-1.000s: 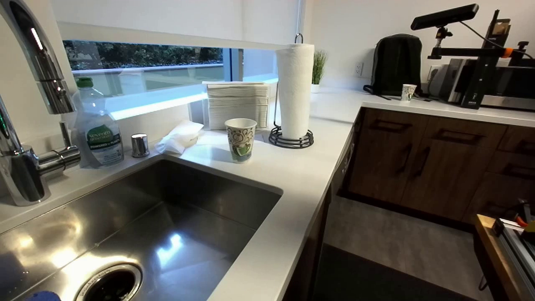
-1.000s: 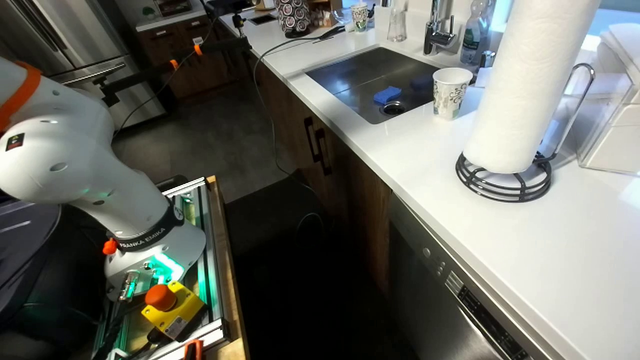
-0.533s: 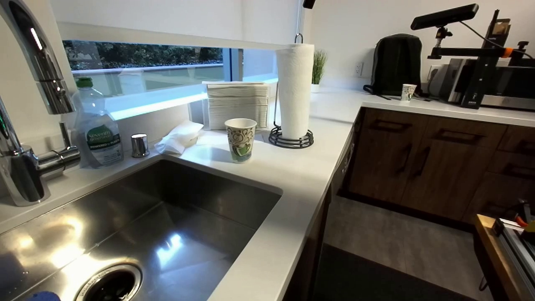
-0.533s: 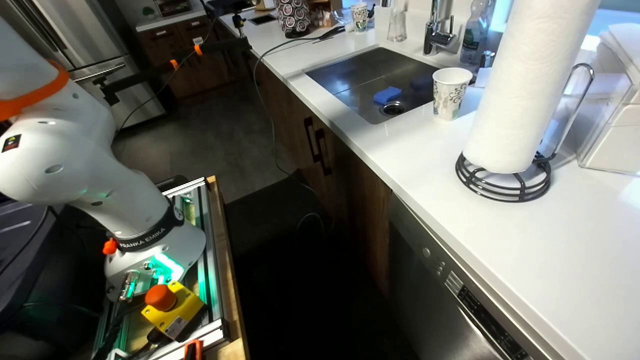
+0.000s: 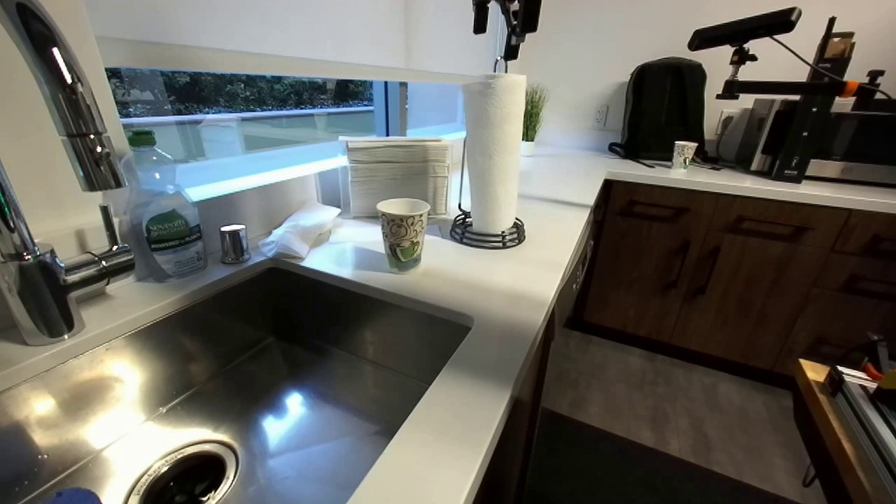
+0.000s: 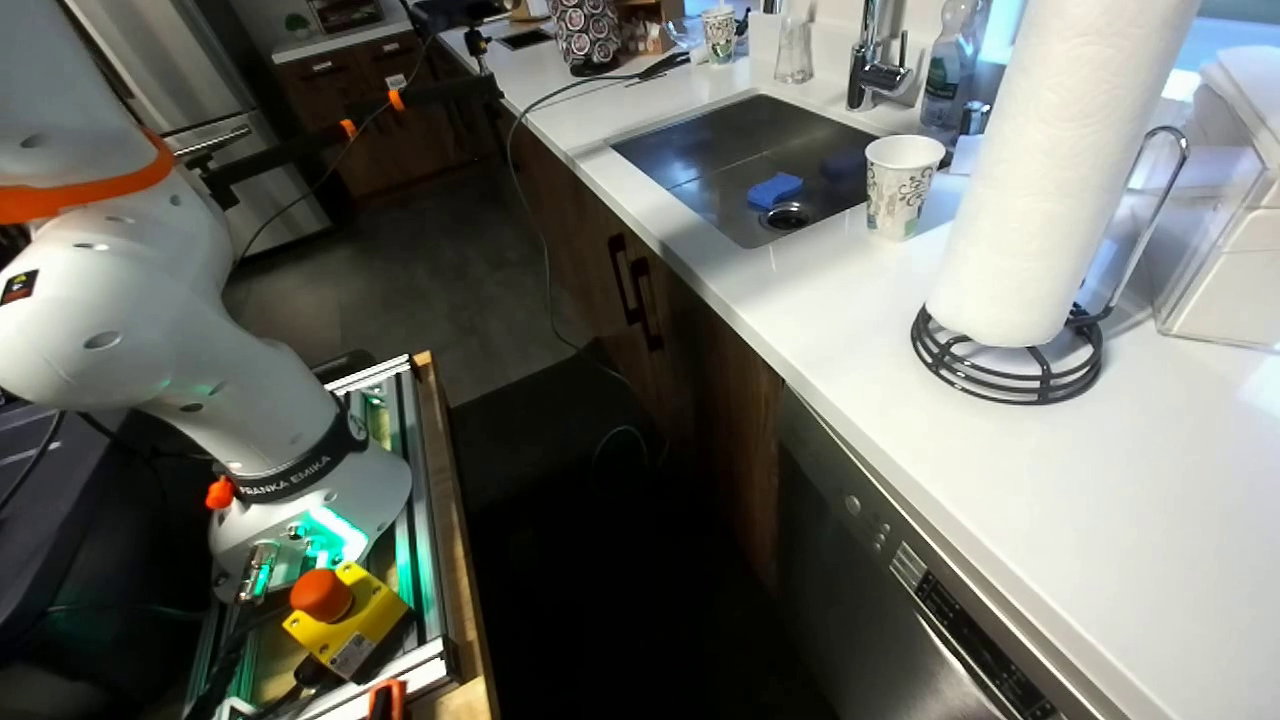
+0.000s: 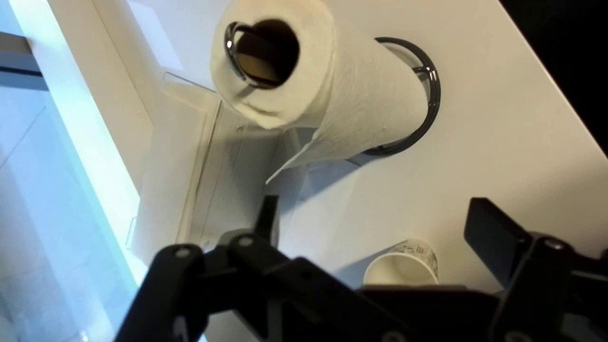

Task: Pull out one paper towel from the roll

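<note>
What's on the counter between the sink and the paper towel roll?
A patterned paper cup stands upright there, touching neither the sink nor the roll; both exterior views show it between them.

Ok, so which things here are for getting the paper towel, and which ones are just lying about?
For the job:
the paper towel roll
its loose sheet
the dark wire holder
the open pincer

Just lying about:
the patterned cup near the roll
the soap bottle
the backpack
the green plant
</note>
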Robot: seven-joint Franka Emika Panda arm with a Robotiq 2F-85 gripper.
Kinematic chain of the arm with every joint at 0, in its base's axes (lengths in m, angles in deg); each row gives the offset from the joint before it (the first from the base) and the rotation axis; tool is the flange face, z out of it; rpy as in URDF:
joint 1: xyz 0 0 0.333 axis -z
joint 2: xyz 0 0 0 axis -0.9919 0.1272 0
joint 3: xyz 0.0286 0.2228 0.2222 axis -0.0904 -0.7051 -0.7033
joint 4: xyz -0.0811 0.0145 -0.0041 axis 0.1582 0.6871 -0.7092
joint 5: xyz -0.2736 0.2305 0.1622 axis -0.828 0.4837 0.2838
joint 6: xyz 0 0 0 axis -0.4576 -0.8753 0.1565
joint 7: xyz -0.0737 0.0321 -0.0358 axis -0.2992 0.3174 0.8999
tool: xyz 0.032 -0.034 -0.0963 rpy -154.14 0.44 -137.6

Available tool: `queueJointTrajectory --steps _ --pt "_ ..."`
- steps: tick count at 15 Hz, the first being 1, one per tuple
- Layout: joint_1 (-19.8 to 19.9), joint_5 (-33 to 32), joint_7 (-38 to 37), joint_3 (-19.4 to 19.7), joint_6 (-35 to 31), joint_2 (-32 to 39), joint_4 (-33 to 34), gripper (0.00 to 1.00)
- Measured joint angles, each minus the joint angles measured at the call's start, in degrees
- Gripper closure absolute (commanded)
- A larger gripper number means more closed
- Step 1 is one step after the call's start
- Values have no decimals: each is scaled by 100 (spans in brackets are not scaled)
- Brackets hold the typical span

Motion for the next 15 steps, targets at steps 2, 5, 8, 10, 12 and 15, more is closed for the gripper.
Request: queueJointTrajectory --steps 2,5,8,10,12,15 --pt "61 -1 80 1 18 129 22 0" --pt "104 3 86 -4 14 263 40 0" --pt "107 10 85 -6 -8 333 55 0" --pt "106 10 79 -14 -9 378 117 0" --pt "106 10 37 -25 -24 412 183 0" --pt "145 10 20 -8 -47 611 467 0"
